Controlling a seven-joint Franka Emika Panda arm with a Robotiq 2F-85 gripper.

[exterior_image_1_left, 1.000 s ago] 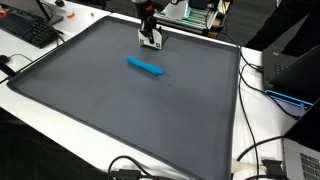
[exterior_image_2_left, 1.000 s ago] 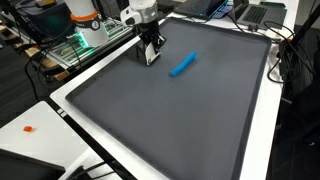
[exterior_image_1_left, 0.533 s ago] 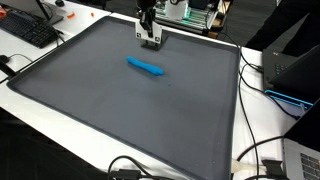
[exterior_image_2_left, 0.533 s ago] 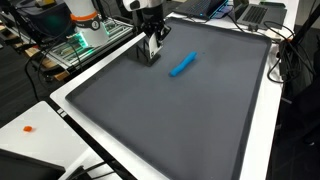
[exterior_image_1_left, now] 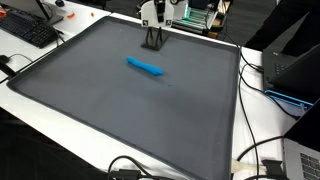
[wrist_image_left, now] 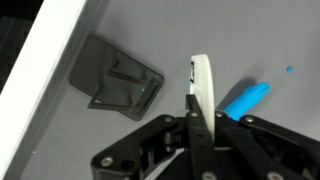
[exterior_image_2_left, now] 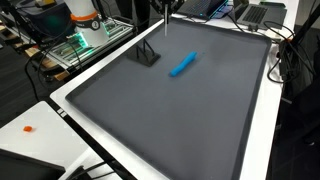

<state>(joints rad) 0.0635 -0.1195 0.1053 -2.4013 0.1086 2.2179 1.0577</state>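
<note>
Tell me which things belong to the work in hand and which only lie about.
In hand: end effector, flat white plate it grips, dark stand nearby, blue stick of modelling clay.
Lying about: keyboard, grey mat.

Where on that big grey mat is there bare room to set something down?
Most of the grey mat is bare: the whole near half, from the blue stick to the front edge, and the strips on both sides of it. It is tighter at the far edge, where a small dark stand sits under the gripper. The white surround holds cables and a keyboard.
</note>
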